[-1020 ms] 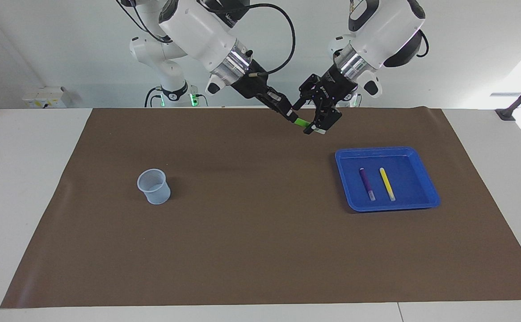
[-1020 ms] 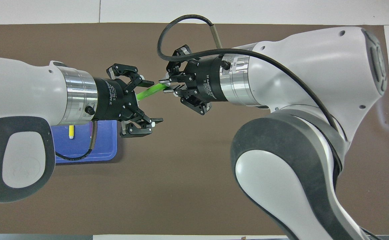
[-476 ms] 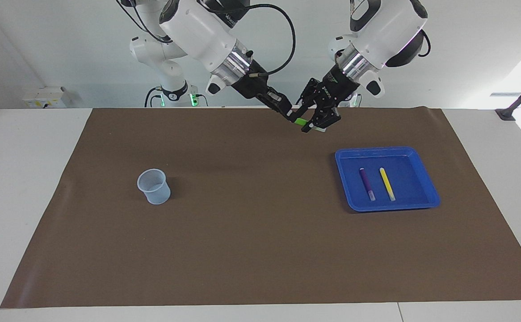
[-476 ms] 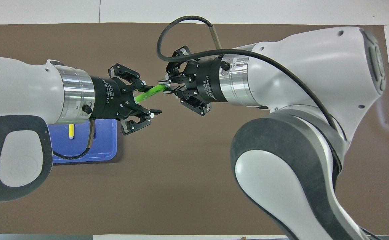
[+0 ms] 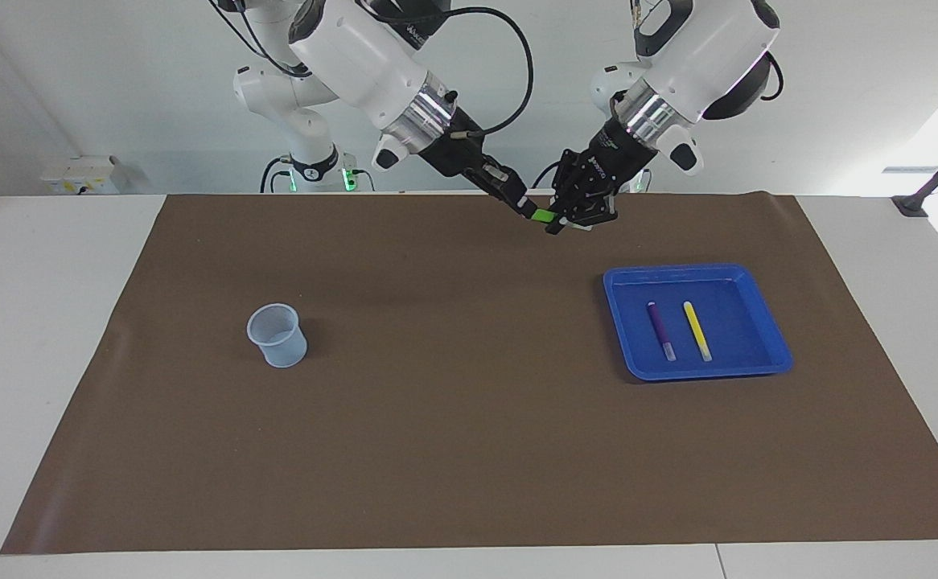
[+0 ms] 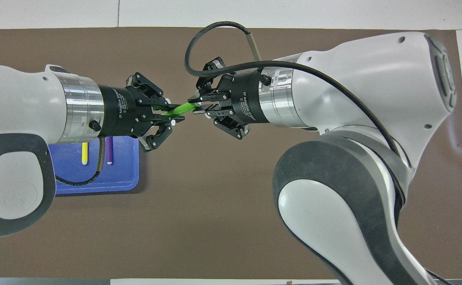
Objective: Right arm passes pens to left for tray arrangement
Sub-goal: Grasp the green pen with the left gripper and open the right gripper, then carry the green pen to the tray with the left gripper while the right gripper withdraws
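A green pen (image 6: 184,109) (image 5: 545,215) hangs in the air between both grippers, over the middle of the mat. My right gripper (image 6: 195,107) (image 5: 527,207) is shut on one end of it. My left gripper (image 6: 174,114) (image 5: 563,224) is shut on the other end. The blue tray (image 5: 767,334) (image 6: 125,183) lies toward the left arm's end of the table. Side by side in it lie a purple pen (image 5: 660,329) (image 6: 109,150) and a yellow pen (image 5: 697,330) (image 6: 84,152).
A small translucent pale-blue cup (image 5: 277,335) stands on the brown mat (image 5: 453,418) toward the right arm's end. In the overhead view the arms cover the cup and much of the tray.
My left gripper has closed from open onto the green pen's free end. The right gripper has kept its hold and barely moved.
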Tool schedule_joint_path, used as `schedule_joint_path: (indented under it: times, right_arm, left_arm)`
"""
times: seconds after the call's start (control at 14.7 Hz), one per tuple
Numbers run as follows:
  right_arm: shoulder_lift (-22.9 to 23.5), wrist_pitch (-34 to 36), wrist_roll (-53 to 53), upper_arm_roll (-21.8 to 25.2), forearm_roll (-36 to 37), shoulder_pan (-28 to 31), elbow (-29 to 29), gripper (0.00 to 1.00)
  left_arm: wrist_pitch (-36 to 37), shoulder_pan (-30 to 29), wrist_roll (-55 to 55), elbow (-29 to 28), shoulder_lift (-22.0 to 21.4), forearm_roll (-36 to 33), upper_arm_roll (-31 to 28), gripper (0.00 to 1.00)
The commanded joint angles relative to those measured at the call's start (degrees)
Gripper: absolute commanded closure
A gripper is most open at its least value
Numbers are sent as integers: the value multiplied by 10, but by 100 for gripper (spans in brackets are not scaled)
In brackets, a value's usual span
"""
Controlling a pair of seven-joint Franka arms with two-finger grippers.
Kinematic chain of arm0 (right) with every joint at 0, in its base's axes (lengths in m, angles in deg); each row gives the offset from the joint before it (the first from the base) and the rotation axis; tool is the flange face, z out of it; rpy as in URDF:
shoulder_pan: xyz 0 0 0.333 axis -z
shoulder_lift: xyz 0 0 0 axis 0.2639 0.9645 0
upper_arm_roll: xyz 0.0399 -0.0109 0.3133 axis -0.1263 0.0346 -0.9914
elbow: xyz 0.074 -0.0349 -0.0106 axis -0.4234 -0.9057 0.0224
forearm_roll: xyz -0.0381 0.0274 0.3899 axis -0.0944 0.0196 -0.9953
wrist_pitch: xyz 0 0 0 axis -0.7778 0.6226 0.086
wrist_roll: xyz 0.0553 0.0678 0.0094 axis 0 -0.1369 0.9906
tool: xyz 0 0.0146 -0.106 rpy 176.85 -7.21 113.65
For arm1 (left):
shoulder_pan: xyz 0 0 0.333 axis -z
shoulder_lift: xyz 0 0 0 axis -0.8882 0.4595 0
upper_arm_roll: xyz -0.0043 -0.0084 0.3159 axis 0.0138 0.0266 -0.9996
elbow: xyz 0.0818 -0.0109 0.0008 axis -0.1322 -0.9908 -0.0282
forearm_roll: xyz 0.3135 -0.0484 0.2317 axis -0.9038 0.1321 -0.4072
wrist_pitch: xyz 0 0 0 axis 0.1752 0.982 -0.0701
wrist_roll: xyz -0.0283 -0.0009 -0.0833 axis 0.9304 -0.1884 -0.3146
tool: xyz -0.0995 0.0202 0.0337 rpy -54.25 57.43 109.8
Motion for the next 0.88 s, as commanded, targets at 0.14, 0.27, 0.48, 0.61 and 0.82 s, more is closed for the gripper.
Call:
schedule_joint_path:
  times: [0.14,0.27,0.48,0.61,0.82]
  right_arm:
    - [7,-14,-1,0,-5,4,5,100]
    - [7,-14,1,0,-4,7,5,93]
    - [7,-7,6,1,13,13,8,0]
    - [8,0,18,2,60,20,9,0]
    - [7,43,75,5,88,50,4,0]
  left_arm:
    - [0,2,-18,-1,-6,-7,1,100]
    - [0,2,-19,-1,-6,-9,1,100]
    - [-4,3,-19,-1,-6,-10,1,100]
    - [-5,2,-21,-3,-6,-10,1,100]
    - [-13,-4,-67,-9,-7,-11,0,100]
